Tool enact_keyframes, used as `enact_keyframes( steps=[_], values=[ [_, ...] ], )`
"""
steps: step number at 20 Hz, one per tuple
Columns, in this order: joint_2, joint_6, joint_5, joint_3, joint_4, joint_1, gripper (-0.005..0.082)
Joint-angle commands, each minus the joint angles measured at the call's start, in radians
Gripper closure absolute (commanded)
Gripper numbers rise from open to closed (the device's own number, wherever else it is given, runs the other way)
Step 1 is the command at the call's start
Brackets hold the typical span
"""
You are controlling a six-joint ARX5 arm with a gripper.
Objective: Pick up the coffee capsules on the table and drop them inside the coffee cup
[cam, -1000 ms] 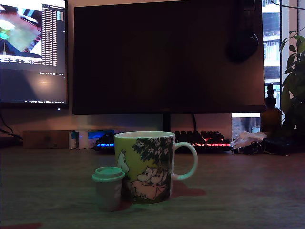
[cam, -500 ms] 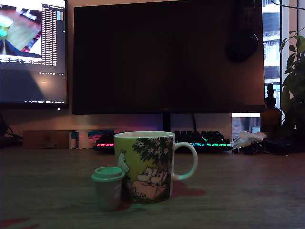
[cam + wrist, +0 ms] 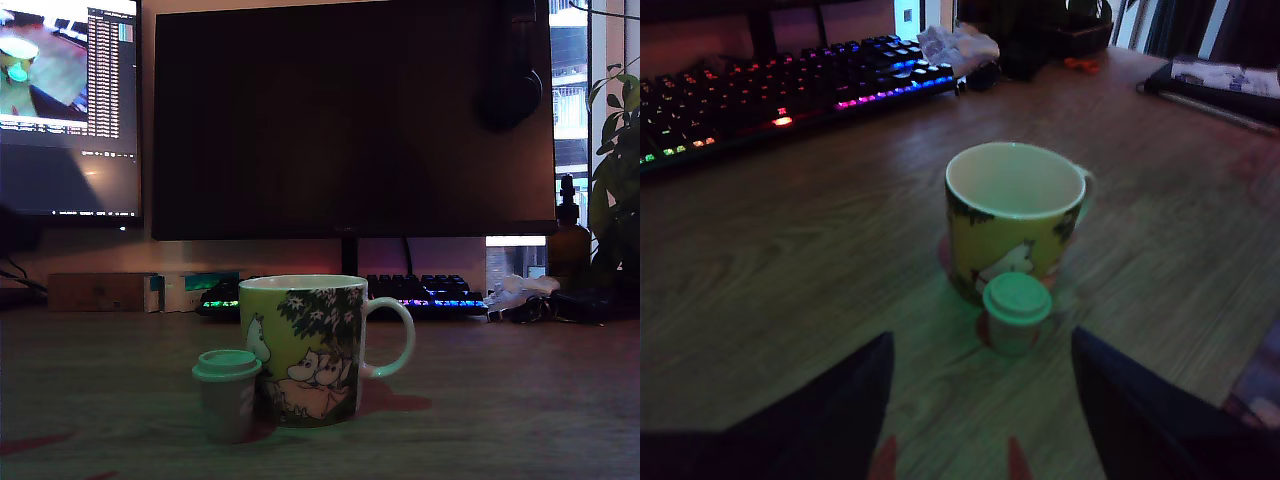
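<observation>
you won't find any brand or lettering you can read here: the coffee cup (image 3: 305,350) carries only its cartoon print of white figures under a tree, and the text columns on the lit monitor (image 3: 68,108) are too small to make out. your gripper (image 3: 980,400) shows only in the wrist view, as two dark fingers (image 3: 830,410) spread wide apart, holding nothing and touching nothing. one coffee capsule (image 3: 1015,314) stands upright on the table (image 3: 790,270) just ahead of the gap between those fingers, mint lid up, clear of both. the cup stands directly beyond it — the two so close that you can't tell whether they touch — with its mouth open and empty. farther ahead a backlit keyboard (image 3: 760,95) glows in many colours.
</observation>
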Motion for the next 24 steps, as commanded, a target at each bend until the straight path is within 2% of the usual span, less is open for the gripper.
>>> enact_keyframes(
  steps=[1,4,12,16,21,24],
  values=[
    [0.0,0.024,-0.002,-0.046,0.029,0.0,0.0251],
    [0.0,0.055,-0.004,-0.065,0.056,0.0,0.0251],
    [0.064,0.059,-0.005,-0.065,0.14,0.0,0.0254],
    [0.209,0.06,0.005,-0.065,0.232,0.0,0.0254],
    [0.459,0.131,0.041,-0.064,0.429,0.0,0.0254],
    [0.615,0.148,0.077,-0.061,0.553,0.0,0.0254]
  ],
)
